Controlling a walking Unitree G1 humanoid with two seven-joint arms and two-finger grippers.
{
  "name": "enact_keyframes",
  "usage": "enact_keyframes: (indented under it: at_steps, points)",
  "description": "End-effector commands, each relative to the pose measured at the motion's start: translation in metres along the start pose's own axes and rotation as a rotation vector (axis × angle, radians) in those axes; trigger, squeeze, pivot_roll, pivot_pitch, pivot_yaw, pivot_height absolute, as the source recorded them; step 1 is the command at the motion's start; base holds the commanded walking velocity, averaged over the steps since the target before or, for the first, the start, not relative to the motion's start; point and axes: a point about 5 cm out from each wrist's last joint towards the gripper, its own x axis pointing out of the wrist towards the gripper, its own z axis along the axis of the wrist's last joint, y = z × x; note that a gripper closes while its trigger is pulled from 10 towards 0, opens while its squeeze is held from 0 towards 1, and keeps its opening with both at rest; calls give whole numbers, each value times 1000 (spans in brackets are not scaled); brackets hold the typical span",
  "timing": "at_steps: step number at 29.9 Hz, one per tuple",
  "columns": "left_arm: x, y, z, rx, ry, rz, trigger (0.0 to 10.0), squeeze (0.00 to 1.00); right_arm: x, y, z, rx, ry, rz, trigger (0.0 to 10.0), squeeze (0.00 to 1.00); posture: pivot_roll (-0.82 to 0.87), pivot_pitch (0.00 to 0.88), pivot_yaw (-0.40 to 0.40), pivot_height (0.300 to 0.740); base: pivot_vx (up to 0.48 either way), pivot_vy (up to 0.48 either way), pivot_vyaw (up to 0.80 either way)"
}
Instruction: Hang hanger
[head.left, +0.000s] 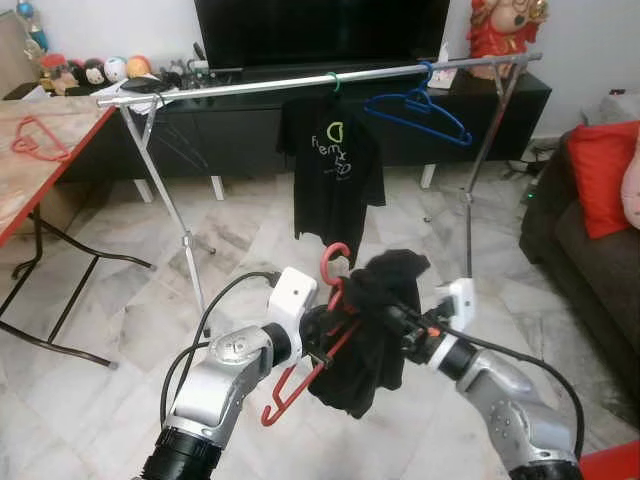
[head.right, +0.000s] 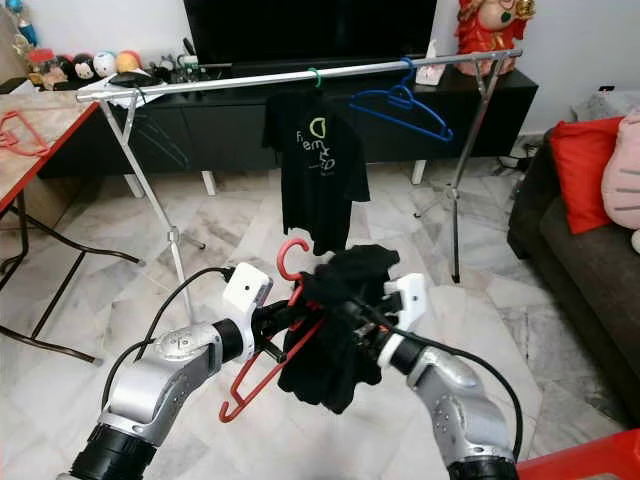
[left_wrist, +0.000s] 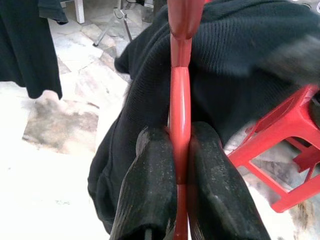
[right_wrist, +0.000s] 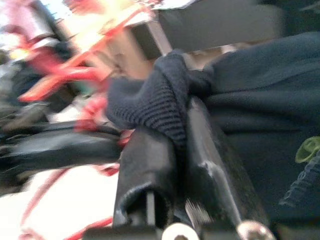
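**Red hanger and dark garment held before the clothes rail**

Head views. The left gripper (head.left: 322, 338) and right gripper (head.left: 408, 322) meet in front of the robot, holding between them a red hanger (head.left: 318, 345) draped with a dark garment (head.left: 372, 330). The hanger's hook points up, well below the silver rail (head.left: 300, 83). On the rail hang a black T-shirt (head.left: 334, 165) and a blue hanger (head.left: 420, 108). A second red hanger (head.left: 35, 140) lies on the table (head.left: 60, 120) at the robot's left.

Left wrist view. The two black fingers (left_wrist: 150, 195) are pressed together on the red hanger's bar, the knitted garment bunched just behind it.

Right wrist view. The picture is blurred; the fingers (right_wrist: 150, 165) appear to pinch a fold of the dark garment, with red hanger parts beside them.
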Motion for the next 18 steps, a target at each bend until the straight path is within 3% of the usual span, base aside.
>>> enact_keyframes:
  at_steps: [1,6,14,18]
  points:
    - [-2,0,8,13,-27,3,10000,0,-4,-16,14,-20,-55,-106,10000,0,-10,0,40,740,0,0,0]
    - [-2,0,7,12,-23,2,10000,0,-6,-19,20,22,-97,-106,10000,0,-10,0,40,740,0,0,0]
    - [-2,-1,7,11,-19,-13,10000,0,-4,-5,13,24,-90,34,10000,0,-11,0,44,740,0,0,0]
    - [-1,-5,6,13,-10,-38,10000,0,-2,9,15,37,-93,164,10000,0,-12,0,44,740,0,0,0]
